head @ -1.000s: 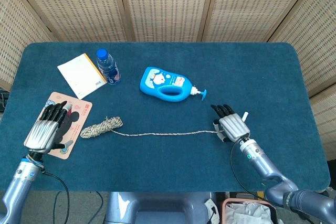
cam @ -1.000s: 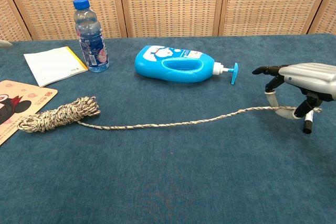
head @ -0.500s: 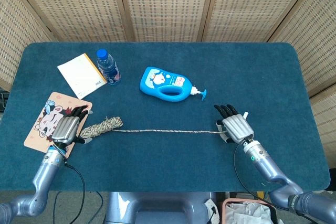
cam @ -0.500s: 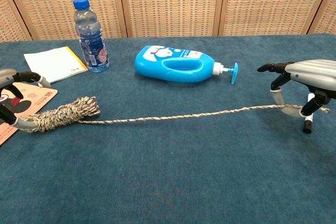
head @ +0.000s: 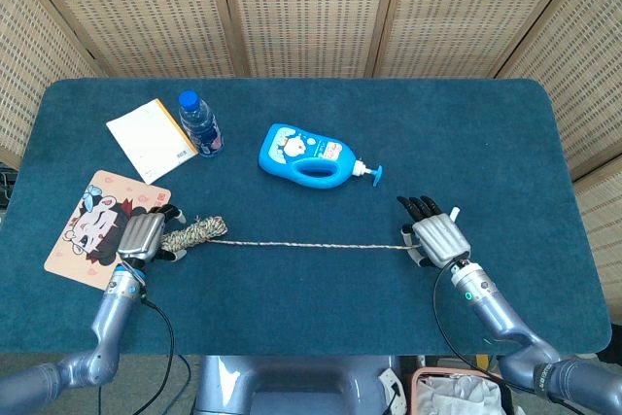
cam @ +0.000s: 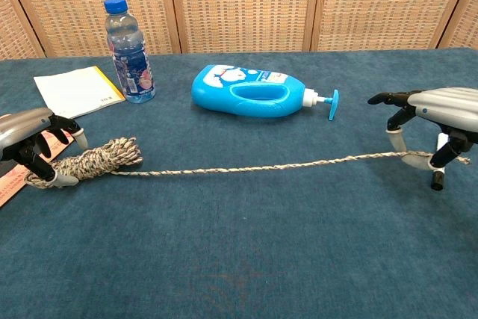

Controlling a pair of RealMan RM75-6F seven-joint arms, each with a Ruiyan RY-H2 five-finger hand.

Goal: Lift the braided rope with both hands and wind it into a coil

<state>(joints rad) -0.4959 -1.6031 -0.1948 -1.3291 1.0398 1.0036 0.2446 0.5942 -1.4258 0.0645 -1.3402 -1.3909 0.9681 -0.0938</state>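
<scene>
Woven cane screens stand behind a table covered in dark blue cloth, and the braided rope lies across the middle of it, stretched nearly taut between my two hands. My left hand sits at the bundled end, fingers curled down around the wound hank; in the chest view my fingertips stand either side of it, still closing, so I judge I don't have it gripped yet, and it rests on the cloth. My right hand has the free end pinched beneath the palm, the rest of my fingers arched and spread above the table; that end rides slightly off the surface. Holding the free end this way keeps the line straight and free of kinks, which I reckon makes winding onto the bundle easier.

Beyond the rope, well apart from it, a blue pump bottle lies on its side with its nozzle pointing toward my right. A water bottle stands upright beside a white notepad, and a cartoon card lies just left of my left hand. None of these crosses the rope's line, but the card lies close to my left hand.
</scene>
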